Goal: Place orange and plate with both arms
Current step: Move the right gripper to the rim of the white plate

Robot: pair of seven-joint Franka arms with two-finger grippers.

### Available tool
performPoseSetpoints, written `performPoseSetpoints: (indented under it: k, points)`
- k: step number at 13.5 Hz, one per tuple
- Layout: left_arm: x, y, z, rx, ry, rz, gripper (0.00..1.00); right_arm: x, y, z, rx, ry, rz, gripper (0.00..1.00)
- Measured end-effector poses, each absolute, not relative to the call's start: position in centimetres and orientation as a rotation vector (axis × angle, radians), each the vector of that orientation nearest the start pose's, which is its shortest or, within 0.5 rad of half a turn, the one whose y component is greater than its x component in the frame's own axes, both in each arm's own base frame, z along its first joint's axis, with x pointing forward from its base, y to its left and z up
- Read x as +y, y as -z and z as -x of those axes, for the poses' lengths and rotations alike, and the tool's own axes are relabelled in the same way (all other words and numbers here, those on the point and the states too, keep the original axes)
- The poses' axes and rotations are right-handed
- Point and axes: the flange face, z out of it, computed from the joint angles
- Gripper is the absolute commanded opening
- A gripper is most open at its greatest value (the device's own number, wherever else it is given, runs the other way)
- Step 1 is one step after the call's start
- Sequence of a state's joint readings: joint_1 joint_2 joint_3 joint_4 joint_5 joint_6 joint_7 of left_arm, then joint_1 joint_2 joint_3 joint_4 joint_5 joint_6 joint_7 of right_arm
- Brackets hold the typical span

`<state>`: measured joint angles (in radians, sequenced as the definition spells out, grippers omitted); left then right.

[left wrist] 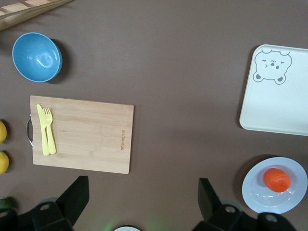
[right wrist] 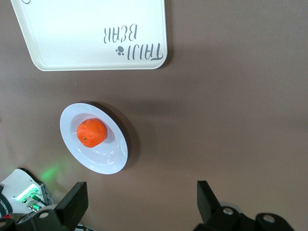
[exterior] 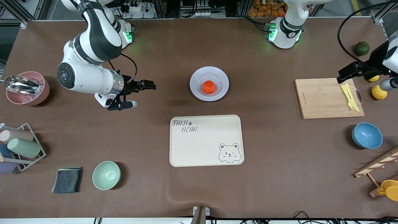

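The orange [exterior: 209,87] lies in the sunken centre of the white plate [exterior: 195,77], which sits mid-table, farther from the front camera than the bear tray. My right gripper [exterior: 140,94] is open and empty, hovering over bare table toward the right arm's end, apart from the plate. My left gripper [exterior: 368,77] is open and empty, up over the cutting board's edge near the lemons. The left wrist view shows the orange [left wrist: 276,179] on the plate [left wrist: 252,192] and its open gripper [left wrist: 143,202]. The right wrist view shows the orange [right wrist: 91,133], the plate [right wrist: 115,159] and its open gripper [right wrist: 142,204].
The beige bear tray [exterior: 205,140] lies nearer the camera than the plate. A wooden cutting board [exterior: 323,98] with yellow cutlery [exterior: 349,96], lemons [exterior: 379,92], a dark green fruit [exterior: 362,48] and a blue bowl [exterior: 367,135] are at the left arm's end. A pink bowl [exterior: 26,88], a cup rack [exterior: 18,146] and a green bowl [exterior: 106,175] are at the right arm's end.
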<state>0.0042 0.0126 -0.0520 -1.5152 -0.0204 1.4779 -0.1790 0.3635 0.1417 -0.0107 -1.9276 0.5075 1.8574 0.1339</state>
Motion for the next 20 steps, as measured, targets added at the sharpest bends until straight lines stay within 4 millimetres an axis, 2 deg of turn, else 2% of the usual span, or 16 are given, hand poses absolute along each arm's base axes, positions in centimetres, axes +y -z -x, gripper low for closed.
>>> performPoseSetpoints:
  k: [3,6,8,11,13,18,20]
  points:
    - [-3.3,-63.4,-54.7,-0.182,-0.088,3.15,1.0,24.2,-40.7,-52.0,-0.026,-0.419,2.709,1.0]
    - [-3.4,-63.5,-54.7,-0.176,-0.088,3.15,1.0,27.9,-39.4,-50.2,0.012,-0.398,2.707,1.0]
    - [-3.5,-63.5,-54.7,-0.175,-0.088,3.15,1.0,30.7,-37.0,-48.0,0.056,-0.391,2.66,1.0]
    - [-3.3,-63.3,-54.7,-0.171,-0.094,3.15,1.0,32.9,-33.7,-45.4,0.099,-0.413,2.631,1.0]
    - [-3.3,-63.2,-54.7,-0.158,-0.097,3.15,1.0,33.3,-31.1,-44.7,0.102,-0.429,2.573,1.0]
    - [-3.2,-63.3,-55.0,-0.094,-0.056,3.158,1.0,31.9,-22.5,-42.0,0.095,-0.415,2.381,1.0]
    - [-3.2,-63.2,-55.0,-0.093,-0.055,3.158,1.0,32.8,-20.1,-40.7,0.111,-0.384,2.374,1.0]
